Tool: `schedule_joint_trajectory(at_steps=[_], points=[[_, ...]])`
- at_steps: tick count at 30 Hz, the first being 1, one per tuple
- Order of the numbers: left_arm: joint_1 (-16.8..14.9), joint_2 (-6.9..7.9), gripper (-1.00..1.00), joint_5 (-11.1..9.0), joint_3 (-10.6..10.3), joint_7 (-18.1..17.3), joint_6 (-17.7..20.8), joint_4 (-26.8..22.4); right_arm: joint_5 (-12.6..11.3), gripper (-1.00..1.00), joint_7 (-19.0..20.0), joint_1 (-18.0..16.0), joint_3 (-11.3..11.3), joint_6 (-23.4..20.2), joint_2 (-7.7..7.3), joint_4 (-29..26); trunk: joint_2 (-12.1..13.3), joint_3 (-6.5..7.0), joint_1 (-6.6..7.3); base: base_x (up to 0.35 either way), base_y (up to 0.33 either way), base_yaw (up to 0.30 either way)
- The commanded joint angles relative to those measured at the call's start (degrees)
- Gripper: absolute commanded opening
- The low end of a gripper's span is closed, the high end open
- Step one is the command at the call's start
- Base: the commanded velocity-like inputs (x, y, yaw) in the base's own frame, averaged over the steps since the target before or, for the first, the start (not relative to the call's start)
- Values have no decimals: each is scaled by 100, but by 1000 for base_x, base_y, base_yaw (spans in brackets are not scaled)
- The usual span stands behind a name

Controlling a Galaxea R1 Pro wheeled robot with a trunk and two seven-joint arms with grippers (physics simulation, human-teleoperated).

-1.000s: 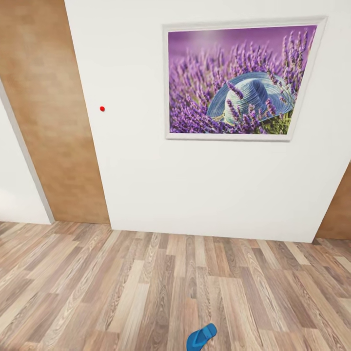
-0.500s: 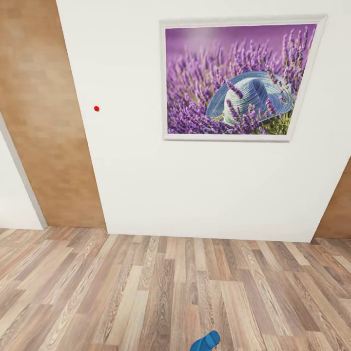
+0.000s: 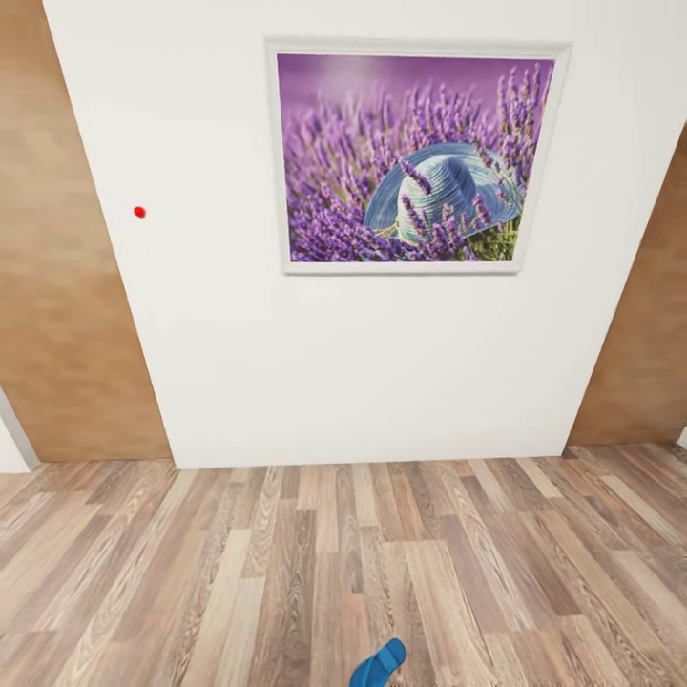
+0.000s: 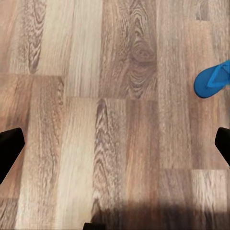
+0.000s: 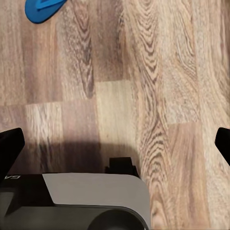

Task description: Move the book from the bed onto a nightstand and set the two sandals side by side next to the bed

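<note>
One bright blue sandal lies on the wood-plank floor at the bottom edge of the head view, close in front of me. The left wrist view catches it as a blue toe end off to one side of my left gripper, which hangs open over bare planks. In the right wrist view the sandal sits at the frame's corner, apart from my open right gripper. Both grippers hold nothing. The book, the bed and the nightstands are out of view.
A white wall with a framed lavender-and-hat picture stands straight ahead. Brown wooden door panels flank it on both sides. My own grey base shows in the right wrist view.
The whole head view has shifted: the picture and wall sit further left in frame and the right door panel shows more widely, so the camera turned. The sandal itself has not moved.
</note>
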State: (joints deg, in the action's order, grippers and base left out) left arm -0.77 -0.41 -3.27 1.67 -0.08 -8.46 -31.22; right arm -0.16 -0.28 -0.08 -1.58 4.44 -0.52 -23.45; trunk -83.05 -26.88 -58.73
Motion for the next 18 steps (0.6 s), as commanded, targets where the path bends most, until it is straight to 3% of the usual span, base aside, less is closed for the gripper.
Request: schedule_joint_trajectory(at_steps=[1,5,11,18], points=[[-2,-3,100,-34,11,-1,-15,2,-2,100,-3,-1,-9,13,1,-2,-3,-5,0,0,0,-234],[-2,-3,100,-34,10,-1,-15,2,-2,100,-2,1,-9,13,1,-2,-3,-5,0,42,17,-234],[-2,-3,100,-38,14,-1,-15,2,-2,100,-3,-1,-9,13,2,-2,-3,-5,0,218,40,-234],[-2,-3,100,-34,15,-1,-15,2,-2,100,-6,0,-9,12,5,-2,-3,-5,0,38,4,-234]])
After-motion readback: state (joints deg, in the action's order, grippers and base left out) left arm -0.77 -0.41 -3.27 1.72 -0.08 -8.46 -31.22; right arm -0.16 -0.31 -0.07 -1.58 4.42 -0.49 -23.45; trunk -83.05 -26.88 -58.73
